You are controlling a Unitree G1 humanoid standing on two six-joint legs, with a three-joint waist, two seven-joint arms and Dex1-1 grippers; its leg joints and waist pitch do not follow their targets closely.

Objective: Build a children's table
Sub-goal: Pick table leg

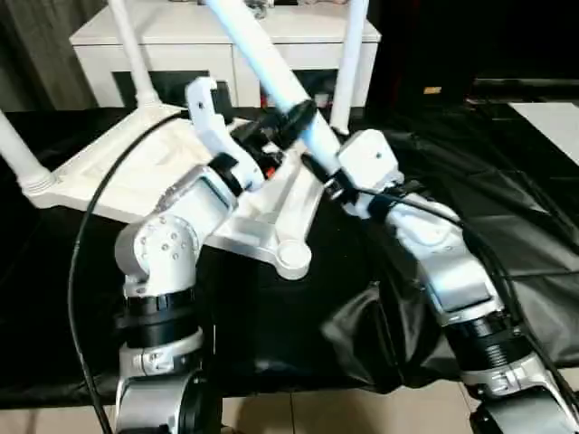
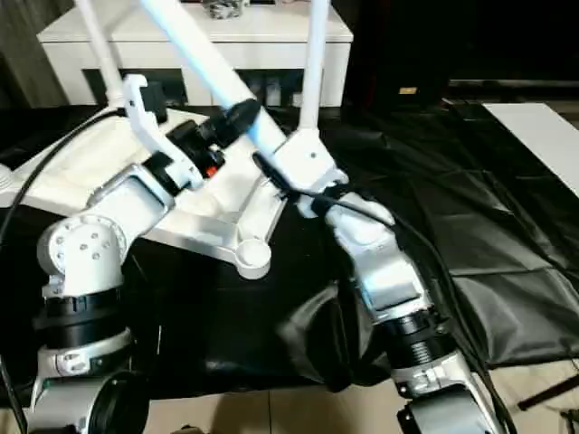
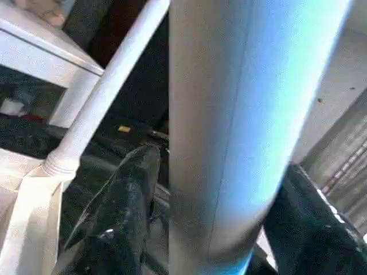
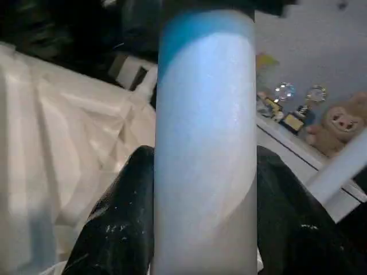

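White tabletop (image 1: 136,176) upside down, three legs (image 1: 348,63) upright; fourth leg (image 1: 262,59) tilted.

Soft indoor light with a bluish sheen along the held leg (image 1: 271,68); both wrist views are blurred close-up.

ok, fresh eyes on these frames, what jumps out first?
The long white leg held slanting across the middle, with both the left gripper and the right gripper closed on it, black fingers either side of the tube. Beneath it lies the upside-down tabletop on black sheeting, its nearest corner socket empty. Three other legs already stand in their sockets, one at the left edge.
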